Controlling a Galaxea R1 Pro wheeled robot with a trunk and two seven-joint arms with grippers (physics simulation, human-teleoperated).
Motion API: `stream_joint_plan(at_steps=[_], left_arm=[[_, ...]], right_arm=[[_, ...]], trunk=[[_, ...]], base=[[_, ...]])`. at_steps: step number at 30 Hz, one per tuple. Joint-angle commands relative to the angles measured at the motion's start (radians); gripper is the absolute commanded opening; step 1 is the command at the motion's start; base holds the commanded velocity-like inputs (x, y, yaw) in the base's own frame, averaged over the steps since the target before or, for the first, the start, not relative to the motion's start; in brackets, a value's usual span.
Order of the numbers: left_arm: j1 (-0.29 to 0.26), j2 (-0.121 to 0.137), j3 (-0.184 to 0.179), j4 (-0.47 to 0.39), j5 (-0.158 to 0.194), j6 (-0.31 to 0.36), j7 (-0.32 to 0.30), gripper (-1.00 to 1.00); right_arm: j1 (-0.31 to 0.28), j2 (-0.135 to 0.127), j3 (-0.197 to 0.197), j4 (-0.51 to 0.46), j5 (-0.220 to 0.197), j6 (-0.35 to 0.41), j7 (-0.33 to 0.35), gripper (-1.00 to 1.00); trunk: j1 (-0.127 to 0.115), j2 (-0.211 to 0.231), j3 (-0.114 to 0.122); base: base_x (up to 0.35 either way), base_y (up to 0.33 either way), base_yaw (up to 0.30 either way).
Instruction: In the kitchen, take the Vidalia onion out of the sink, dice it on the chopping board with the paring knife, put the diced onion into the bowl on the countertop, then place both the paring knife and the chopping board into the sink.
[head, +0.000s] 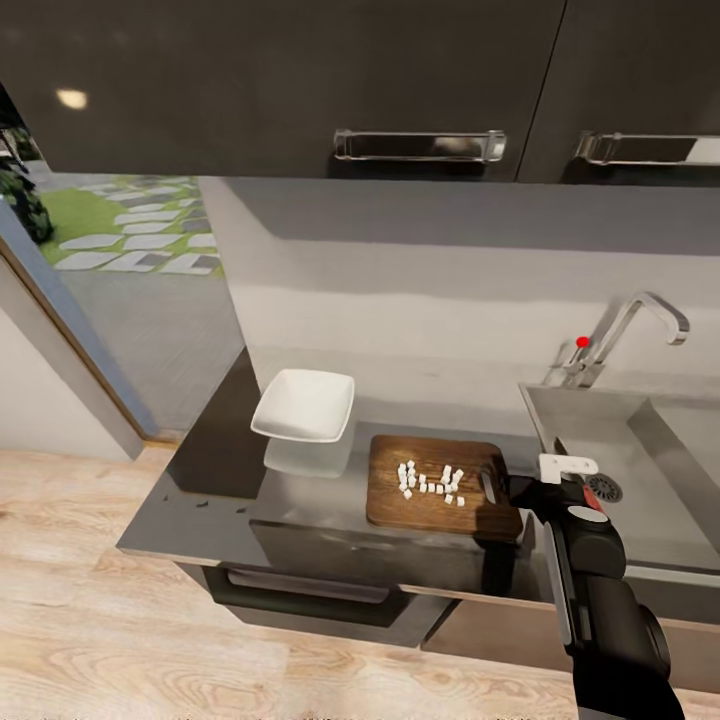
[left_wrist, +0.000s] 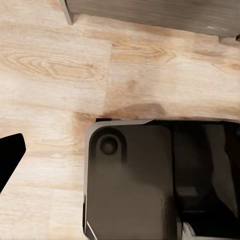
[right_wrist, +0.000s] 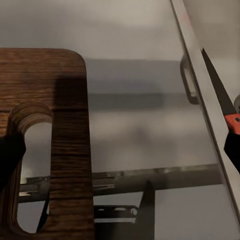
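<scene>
The chopping board (head: 440, 505) lies on the countertop (head: 200, 500) with several whitish diced bits of Vidalia onion (head: 430, 480) at its middle. The white bowl (head: 305, 405) stands just left of and behind the board, with nothing in it. My right gripper (head: 495, 487) is open at the board's right end. In the right wrist view its fingers straddle the slot-handle end (right_wrist: 70, 150). The paring knife (right_wrist: 220, 90), dark blade and orange handle, lies along the sink's left rim (head: 535, 425) beside one finger. One black finger (left_wrist: 10, 157) of my left gripper hangs over the floor.
The chrome tap (head: 640, 320) and red knob (head: 583, 342) stand behind the sink, whose drain (head: 604, 488) shows beside my right arm. Dark wall cabinets (head: 300, 90) hang overhead. The counter ends at the left by a glass door (head: 110, 260). My base (left_wrist: 150, 180) is on the wooden floor.
</scene>
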Motion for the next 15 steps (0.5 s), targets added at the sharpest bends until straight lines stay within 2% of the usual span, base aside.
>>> stream_joint_plan(at_steps=[1, 15], left_arm=[[0.000, 0.002, -0.005, -0.001, 0.007, -0.003, 0.007, 1.00], [0.000, 0.002, -0.005, -0.001, 0.007, -0.003, 0.007, 1.00]], right_arm=[[-0.001, 0.001, -0.001, -0.001, 0.006, 0.005, 0.005, 1.00], [-0.001, 0.001, 0.000, -0.001, 0.006, 0.005, 0.005, 1.00]], trunk=[[0.001, -0.002, -0.003], [0.001, -0.002, -0.020]], base=[[0.000, 0.000, 0.000], [0.000, 0.000, 0.000]])
